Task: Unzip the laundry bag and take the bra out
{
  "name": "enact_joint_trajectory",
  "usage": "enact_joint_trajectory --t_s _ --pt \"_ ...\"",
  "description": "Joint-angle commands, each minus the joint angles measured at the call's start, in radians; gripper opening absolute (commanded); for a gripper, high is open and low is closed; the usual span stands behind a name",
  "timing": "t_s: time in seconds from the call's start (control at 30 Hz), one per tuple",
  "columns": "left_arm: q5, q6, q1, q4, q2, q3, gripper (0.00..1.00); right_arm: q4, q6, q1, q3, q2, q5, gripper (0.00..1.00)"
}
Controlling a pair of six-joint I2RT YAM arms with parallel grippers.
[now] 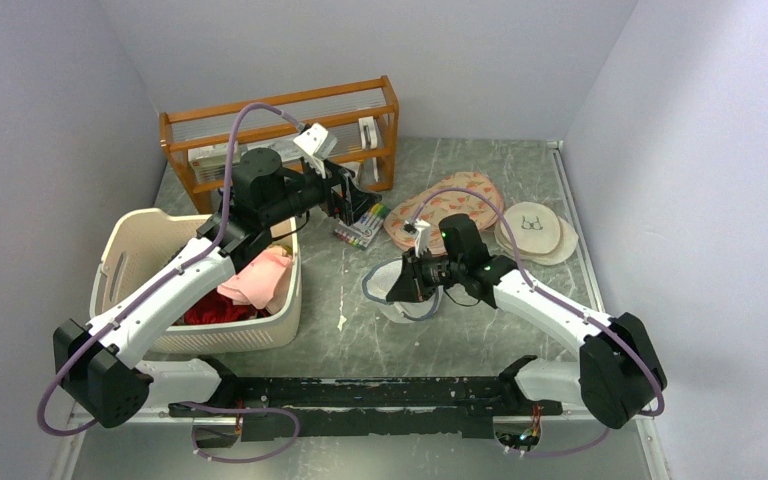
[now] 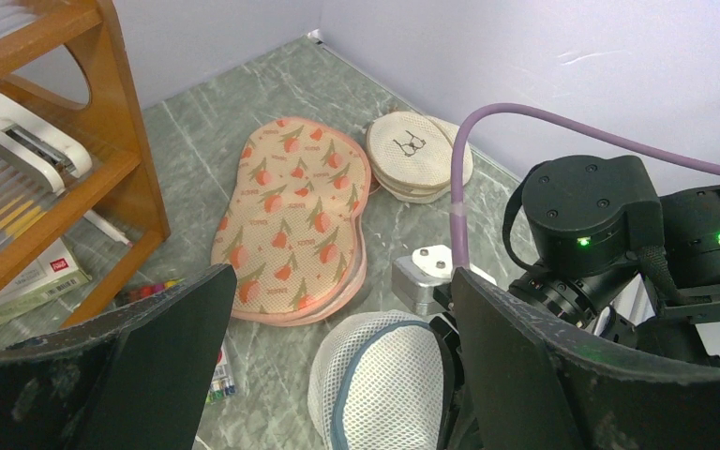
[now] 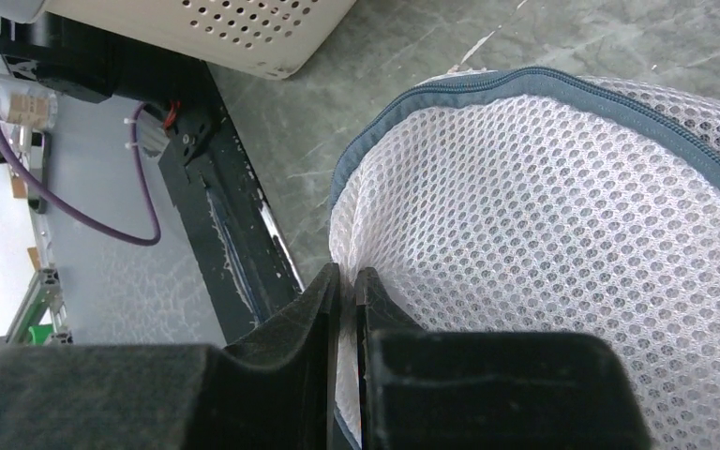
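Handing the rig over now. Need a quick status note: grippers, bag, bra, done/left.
Right gripper: shut, pinching the mesh edge of the laundry bag.
Left gripper: open, empty, hovering above the bag on its far side.
Laundry bag: on the table in front of the right arm. Its zipper band looks closed where visible.
Bra: not visible in any view.
Done: the bag is gripped.
Left: unzip the bag and pull the bra out.
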Motion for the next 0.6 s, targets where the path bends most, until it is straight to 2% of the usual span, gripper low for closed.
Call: enact_joint_trajectory --t_s 0.0,0.13,0.27,0.3,0.43,0.57 --pt "-0.02 0.023 -0.018 0.02 0.001 0.008 0.97 -0.002 -0.038 0.007 0.035 0.005 0.018 0.06" --pt "-0.019 0.037 -0.03 0.012 0.013 0.012 0.97 -0.077 -0.059 0.007 0.053 -0.057 0.172 0.15" --pt "-0.006 0.05 -0.042 0.02 0.018 0.005 0.97 -0.128 -0.043 0.007 0.058 -0.183 0.411 0.39" --pt "0.001 0.054 -0.044 0.024 0.019 0.003 0.97 -0.14 -0.033 0.007 0.058 -0.216 0.474 0.48" --pt "0.047 0.088 -0.058 0.043 0.031 -0.01 0.97 -0.17 -0.002 0.006 0.057 -0.345 0.681 0.66" --pt "0.105 0.13 -0.076 0.096 0.041 -0.053 0.97 -0.162 0.001 0.006 0.045 -0.464 0.772 0.73"
